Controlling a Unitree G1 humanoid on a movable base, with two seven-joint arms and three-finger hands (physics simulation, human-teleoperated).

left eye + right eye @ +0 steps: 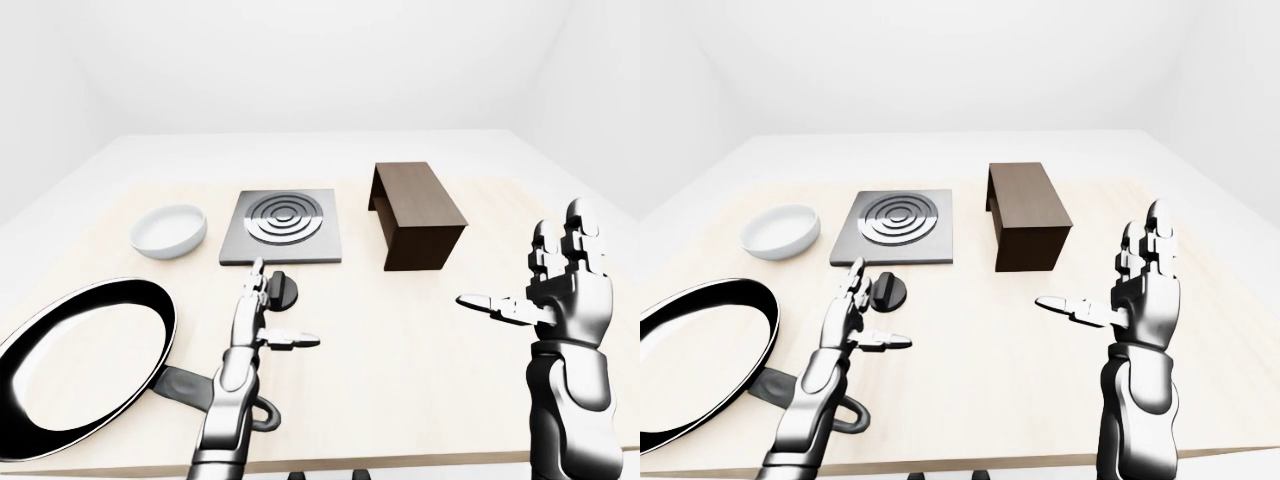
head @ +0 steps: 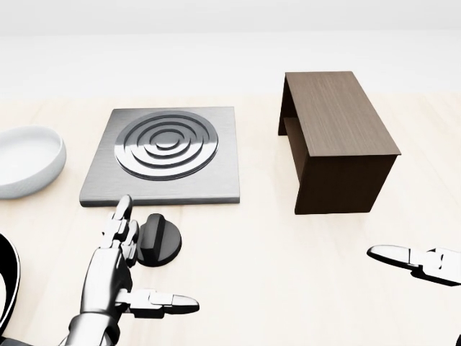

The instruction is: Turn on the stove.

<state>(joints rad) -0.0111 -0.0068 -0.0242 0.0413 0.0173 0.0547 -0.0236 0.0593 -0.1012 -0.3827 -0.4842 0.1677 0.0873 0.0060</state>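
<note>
Lying on the pale worktop (image 2: 288,274), the black stove knob (image 2: 160,240) is seen just below the lower edge of the grey stove plate (image 2: 164,153) in the head view, apart from it, with its raised grip bar running roughly top to bottom. The left hand (image 2: 115,268) is held at the knob's left side with its fingers (image 2: 122,220) spread and extended: two point up the view, their tips alongside or slightly overlapping the knob's left rim, while the thumb points to the right below the knob. Nothing is gripped; whether the fingers actually touch the knob cannot be told.

The right hand (image 1: 560,290) is raised well to the right, palm turned inward, its fingers spread upright and the thumb stretched toward the left; nothing is held in it. In the head view only its thumb and part of the palm enter from the right edge.

A white bowl (image 1: 169,230) is placed to the left of the stove plate, and a dark brown wooden stand (image 2: 337,140) to its right. A large black frying pan (image 1: 85,365) is seen at the lower left of the left-eye view, its handle passing behind the left forearm.
</note>
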